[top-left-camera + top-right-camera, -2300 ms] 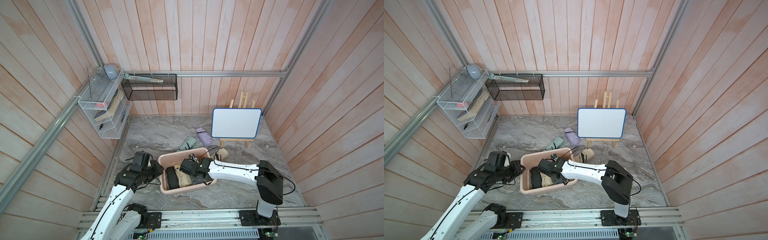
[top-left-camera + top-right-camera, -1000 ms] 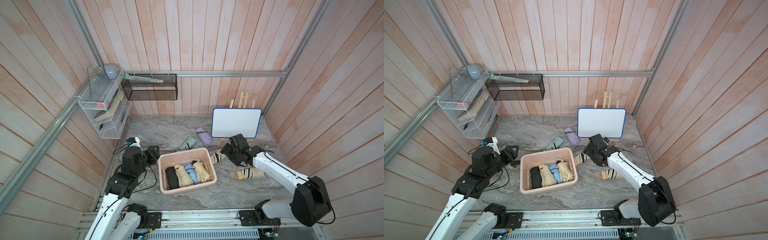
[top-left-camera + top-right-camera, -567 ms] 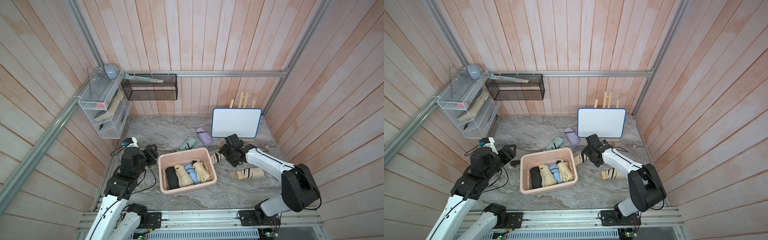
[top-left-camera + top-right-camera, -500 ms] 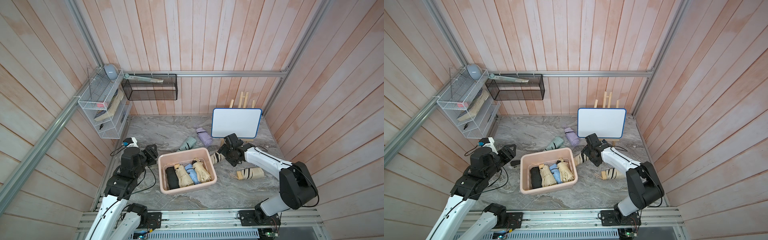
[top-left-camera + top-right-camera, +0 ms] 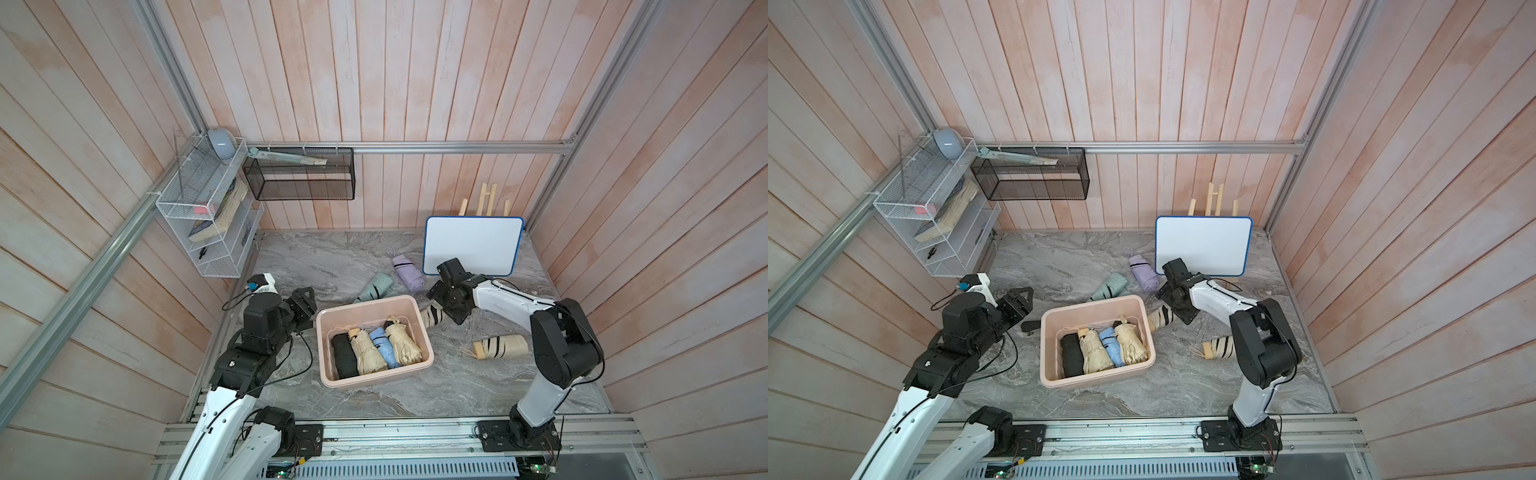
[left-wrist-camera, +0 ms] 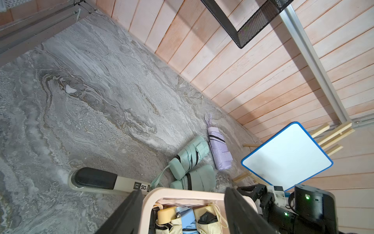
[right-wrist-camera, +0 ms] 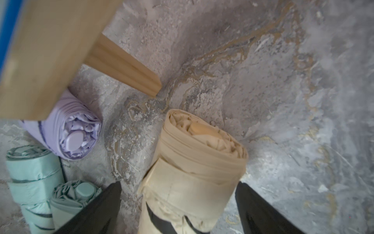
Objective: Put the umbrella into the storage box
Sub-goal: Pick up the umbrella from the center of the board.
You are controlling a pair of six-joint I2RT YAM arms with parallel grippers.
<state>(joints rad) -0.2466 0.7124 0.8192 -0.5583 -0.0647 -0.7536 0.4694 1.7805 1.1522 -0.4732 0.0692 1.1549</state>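
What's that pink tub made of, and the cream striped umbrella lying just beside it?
The pink tub looks like moulded plastic, matte: smooth walls, rounded corners, rolled rim. The cream umbrella seems to be thin fabric with a faint sheen: it creases in soft rolled layers; the exact fibre can't be told.

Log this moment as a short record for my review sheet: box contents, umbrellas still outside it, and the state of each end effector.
storage box: on the marble table, four folded umbrellas side by side inside
right end effector: open, jaws either side of a striped cream umbrella lying beside the box
left end effector: open, empty, near the box's opposite side
still out: second striped umbrella, lilac umbrella, two mint umbrellas
task: unfinished
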